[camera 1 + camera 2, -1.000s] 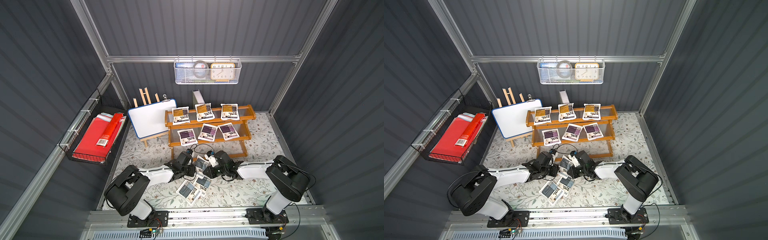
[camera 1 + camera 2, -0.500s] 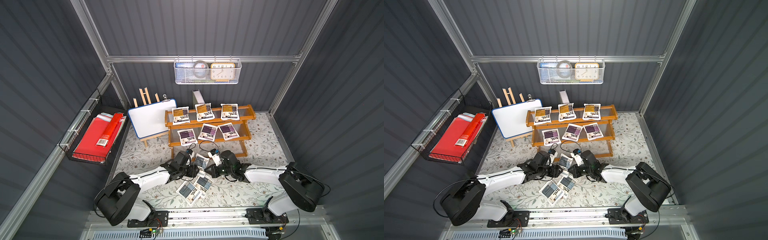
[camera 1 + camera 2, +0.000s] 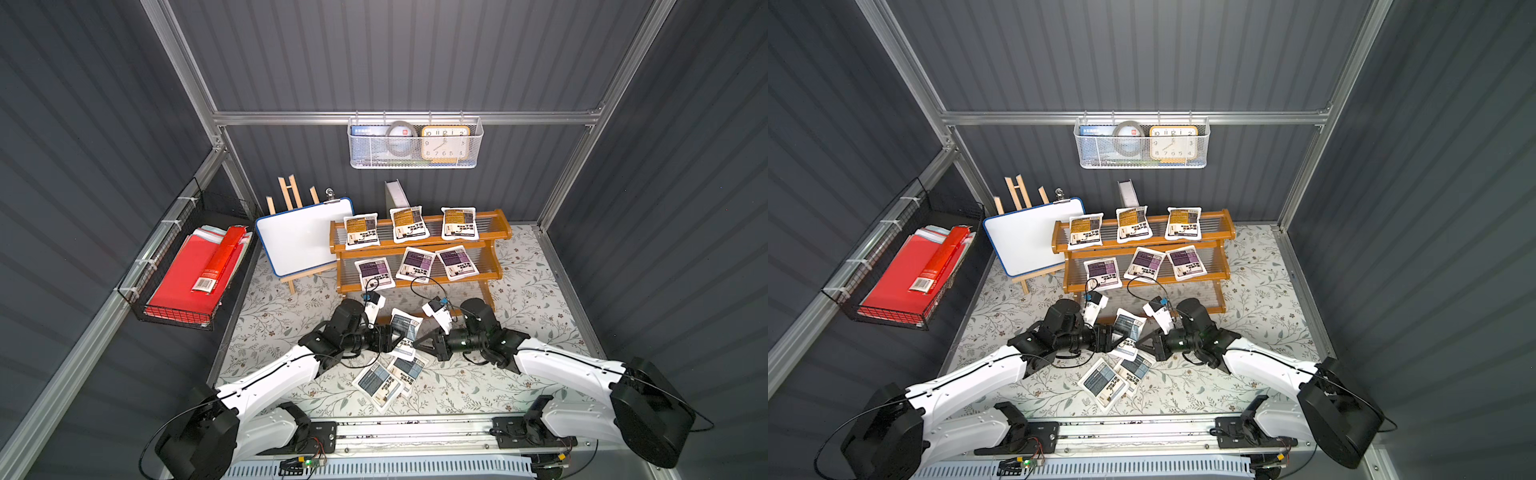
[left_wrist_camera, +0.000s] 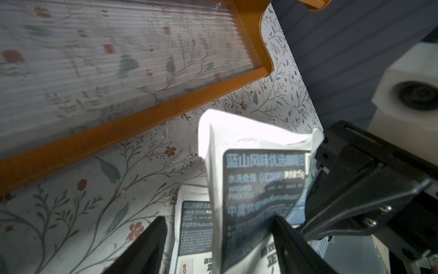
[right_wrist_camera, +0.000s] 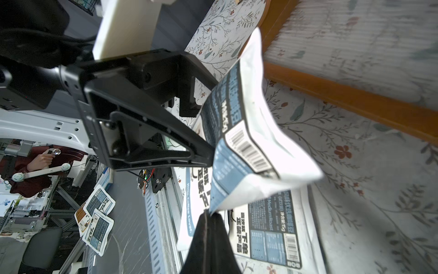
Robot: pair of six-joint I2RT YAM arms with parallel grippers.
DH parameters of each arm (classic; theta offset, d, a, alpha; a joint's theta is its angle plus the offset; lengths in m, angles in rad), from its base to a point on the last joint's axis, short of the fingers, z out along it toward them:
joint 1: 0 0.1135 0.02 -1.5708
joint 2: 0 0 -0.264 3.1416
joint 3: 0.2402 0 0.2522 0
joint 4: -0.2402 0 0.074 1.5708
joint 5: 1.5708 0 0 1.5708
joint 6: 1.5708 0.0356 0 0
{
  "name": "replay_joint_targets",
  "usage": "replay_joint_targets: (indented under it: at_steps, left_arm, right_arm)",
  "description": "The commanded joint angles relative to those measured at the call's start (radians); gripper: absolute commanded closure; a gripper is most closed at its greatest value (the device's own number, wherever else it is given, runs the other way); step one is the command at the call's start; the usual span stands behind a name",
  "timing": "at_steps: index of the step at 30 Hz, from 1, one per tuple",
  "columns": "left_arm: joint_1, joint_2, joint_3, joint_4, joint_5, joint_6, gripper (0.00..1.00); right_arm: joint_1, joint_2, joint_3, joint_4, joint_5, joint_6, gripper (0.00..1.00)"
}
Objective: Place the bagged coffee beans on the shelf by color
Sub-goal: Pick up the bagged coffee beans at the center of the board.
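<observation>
Right pincer (image 5: 209, 216) is pinched tight on one corner of a grey-blue pouch (image 5: 248, 142). The pouch hangs crumpled and puffy above the tabletop (image 3: 291, 316), just in front of the shelf (image 3: 496, 220). Left pincer (image 4: 218, 219) stands apart, its black fingers on either side of the same pouch; whether they touch it I cannot tell.

The right wrist view shows the pouch's blue label with a barcode. The left wrist view shows its front, a dark label block with pale blue lettering. Only the top views show the shelf whole: glossy orange-brown wood with clear ribbed plastic tiers.

Three yellow-orange pouches (image 3: 409, 224) sit on the top tier and three purple pouches (image 3: 415, 266) on the middle one. Two more grey-blue pouches (image 3: 380, 384) lie flat and overlapping on the floral-printed tabletop, below the held one.
</observation>
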Motion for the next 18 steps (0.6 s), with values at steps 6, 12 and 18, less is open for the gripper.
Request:
replay_joint_targets:
  at_steps: [6,12,18]
  left_arm:
    - [0.010,-0.040,-0.020,0.074,0.103,-0.011,0.32]
    - [0.012,-0.034,-0.030,0.102,0.132,-0.020,0.97]
    - [0.021,-0.010,-0.016,0.111,0.063,-0.016,1.00]
  right_arm:
    - [-0.009,0.023,0.038,-0.043,-0.041,-0.050,1.00]
    - [-0.022,0.060,0.061,-0.037,-0.019,-0.055,1.00]
    - [-0.035,0.043,0.053,0.041,0.035,0.037,0.71]
